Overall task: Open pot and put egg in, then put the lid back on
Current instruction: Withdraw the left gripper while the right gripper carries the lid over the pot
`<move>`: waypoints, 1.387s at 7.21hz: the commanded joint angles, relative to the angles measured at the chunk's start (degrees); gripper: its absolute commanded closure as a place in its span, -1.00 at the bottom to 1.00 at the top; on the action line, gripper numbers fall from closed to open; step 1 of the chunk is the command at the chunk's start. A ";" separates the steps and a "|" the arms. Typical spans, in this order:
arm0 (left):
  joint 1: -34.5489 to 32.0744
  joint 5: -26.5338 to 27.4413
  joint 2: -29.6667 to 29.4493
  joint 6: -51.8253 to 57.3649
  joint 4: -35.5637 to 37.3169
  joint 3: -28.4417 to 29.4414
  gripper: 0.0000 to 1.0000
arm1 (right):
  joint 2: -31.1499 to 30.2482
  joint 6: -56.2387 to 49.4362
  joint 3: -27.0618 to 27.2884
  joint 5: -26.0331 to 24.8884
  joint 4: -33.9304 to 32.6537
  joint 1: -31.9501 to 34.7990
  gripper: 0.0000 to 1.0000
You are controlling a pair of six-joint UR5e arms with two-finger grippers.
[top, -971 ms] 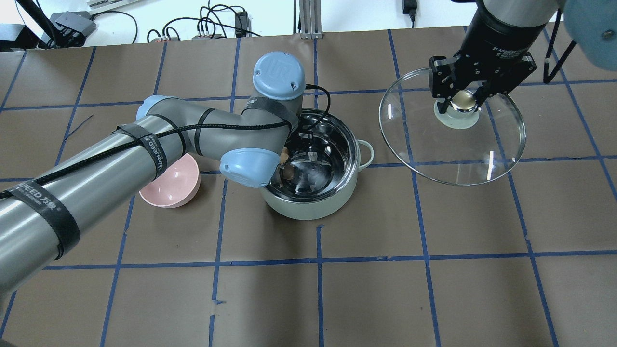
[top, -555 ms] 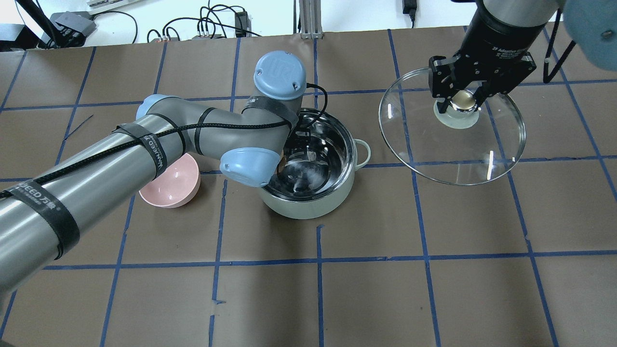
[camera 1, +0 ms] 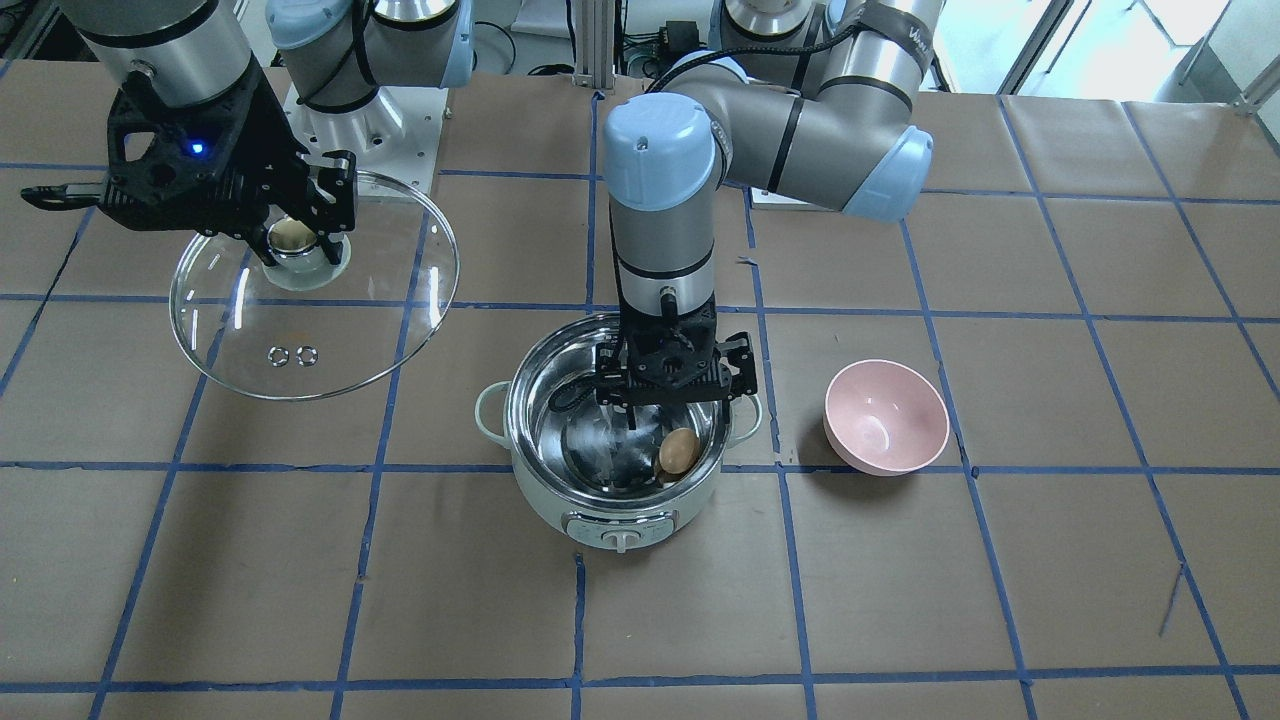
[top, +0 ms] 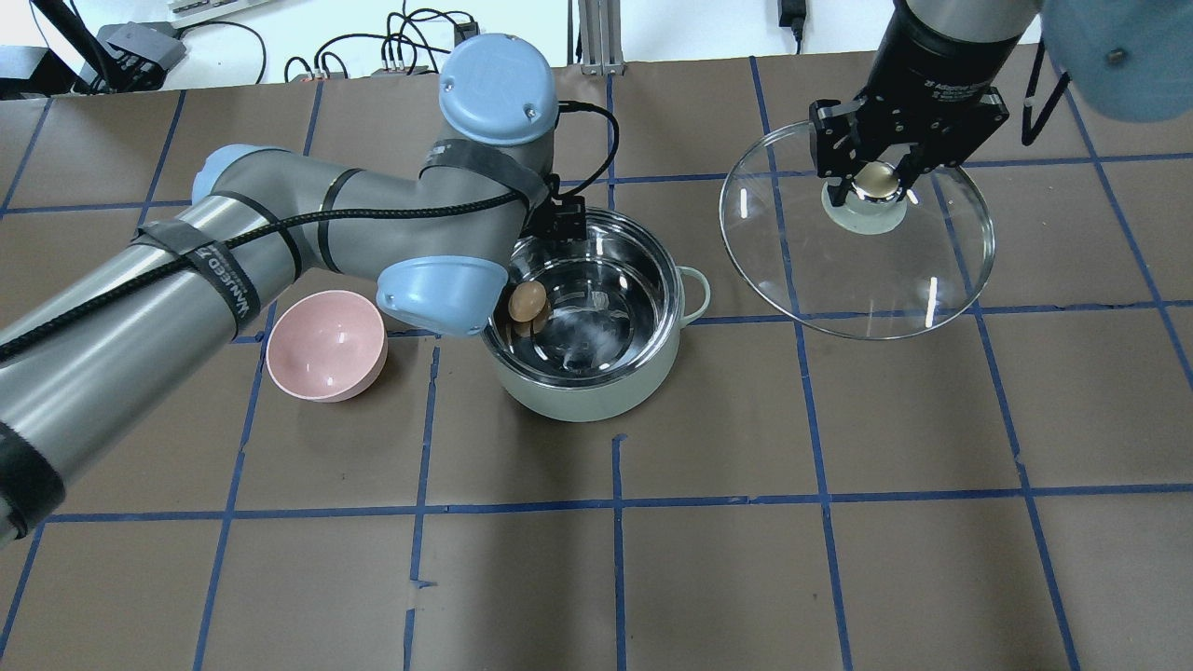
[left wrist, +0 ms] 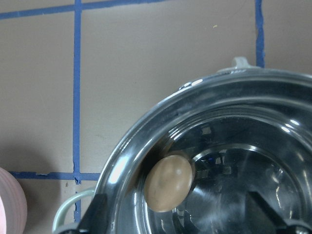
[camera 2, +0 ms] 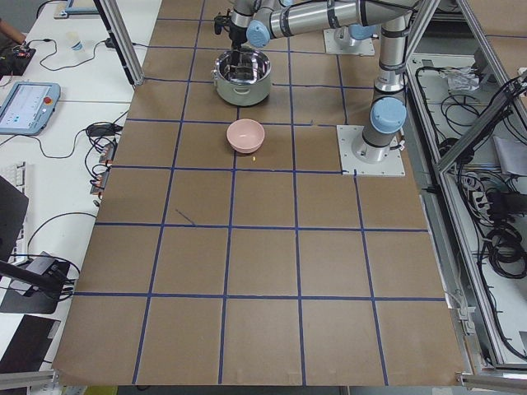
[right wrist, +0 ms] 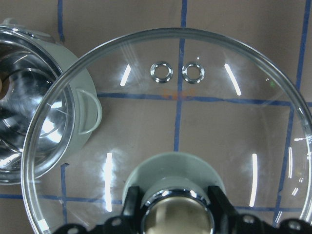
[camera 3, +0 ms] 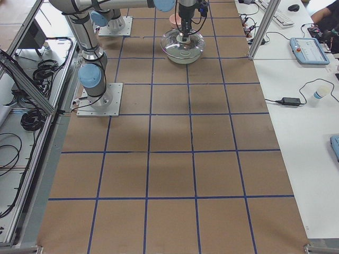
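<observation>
Brown-papered table [top: 839, 559], blue tape grid. Round pink bowl [top: 326, 345] at left. Beside it stands the round mint-green, steel-lined pot [top: 587, 396], uncovered; the small brown oval egg [top: 527, 300] lies inside against the bowl-side wall. Above it the left hand [camera 1: 675, 395], fingers spread wide, empty. Farther right the right hand [top: 881, 182] is clamped on the beige knob [top: 876, 180] of the large clear glass lid [top: 857, 280], raised off the table.
</observation>
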 commanded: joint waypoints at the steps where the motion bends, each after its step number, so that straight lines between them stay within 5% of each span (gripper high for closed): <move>1: 8.42 -5.13 2.86 5.71 -3.36 0.20 -1.00 | 6.81 8.88 -4.42 -0.45 -3.04 8.22 0.90; 6: 20.66 -7.78 17.45 16.74 -35.42 8.35 -1.00 | 18.43 27.57 -7.35 -1.24 -13.50 22.15 0.90; 10: 18.75 -8.13 17.56 17.71 -37.92 8.99 -1.00 | 20.99 29.35 -6.83 -1.68 -15.97 24.62 0.90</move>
